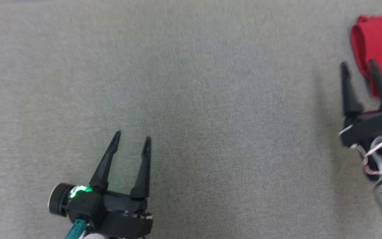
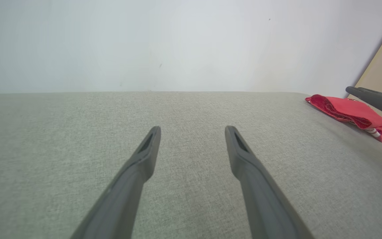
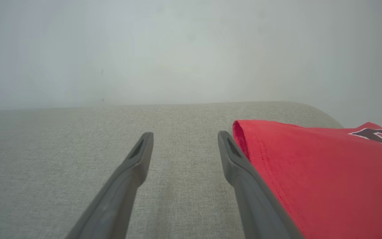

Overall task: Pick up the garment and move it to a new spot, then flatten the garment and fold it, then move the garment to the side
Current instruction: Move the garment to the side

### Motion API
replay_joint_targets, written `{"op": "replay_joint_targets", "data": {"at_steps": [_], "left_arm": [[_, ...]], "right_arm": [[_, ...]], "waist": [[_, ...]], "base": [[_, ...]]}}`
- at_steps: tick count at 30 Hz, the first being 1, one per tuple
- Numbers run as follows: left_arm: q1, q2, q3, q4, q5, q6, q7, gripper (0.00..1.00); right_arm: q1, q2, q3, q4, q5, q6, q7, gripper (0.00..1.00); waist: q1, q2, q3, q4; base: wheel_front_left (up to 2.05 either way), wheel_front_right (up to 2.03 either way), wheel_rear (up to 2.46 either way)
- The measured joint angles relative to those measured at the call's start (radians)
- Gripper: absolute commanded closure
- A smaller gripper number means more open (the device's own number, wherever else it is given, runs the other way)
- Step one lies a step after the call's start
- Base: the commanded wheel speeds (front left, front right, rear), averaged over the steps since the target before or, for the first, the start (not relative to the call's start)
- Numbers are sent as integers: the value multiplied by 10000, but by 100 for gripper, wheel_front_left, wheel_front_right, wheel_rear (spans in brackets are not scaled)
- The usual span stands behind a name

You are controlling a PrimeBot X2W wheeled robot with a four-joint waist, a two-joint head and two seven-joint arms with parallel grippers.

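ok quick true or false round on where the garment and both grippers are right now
1. The red garment lies folded at the robot's right side of the grey surface. True.
2. The right gripper is open, with bare grey fabric between its fingers. True.
3. The left gripper holds a corner of the garment. False: the left gripper is open over bare surface, well apart from the garment.
4. The garment is spread flat across the middle of the surface. False: it sits in a folded stack off to the side, next to the right gripper.
5. The garment is plain red all over. False: dark lettering shows on it in the right wrist view.
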Motion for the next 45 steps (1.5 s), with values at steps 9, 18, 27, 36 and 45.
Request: {"op": "replay_joint_targets", "data": {"at_steps": [9, 18, 27, 36, 45], "left_arm": [[859, -119, 888, 100, -253, -8, -13, 0], [2288, -211, 2182, -389, 58, 148, -15, 0], [3505, -128, 2324, -370, 675, -270, -15, 0], [4155, -109, 2161, -238, 1177, -591, -15, 0], [4429, -240, 2307, -117, 961, -669, -15, 0]], "right_arm": [[1472, 924, 23, -1070, -951, 0, 0, 0], [3447, 1833, -474, -1988, -1379, 0, 0, 0], [5225, 2349, -1028, -2911, -1820, 0, 0, 0], [6518, 2527, -1147, -3264, -2522, 0, 0, 0], [6915, 2615, -1099, -3338, -2506, 0, 0, 0]], "waist": [[0, -1, -1402, 161], [-1, -2, -3054, 179], [0, -2, -4260, 137], [2, -1, -4868, 233], [2, -1, -5043, 199]], "base": [[0, 0, 0], [0, 0, 0], [0, 0, 0], [0, 0, 0], [0, 0, 0]]}}
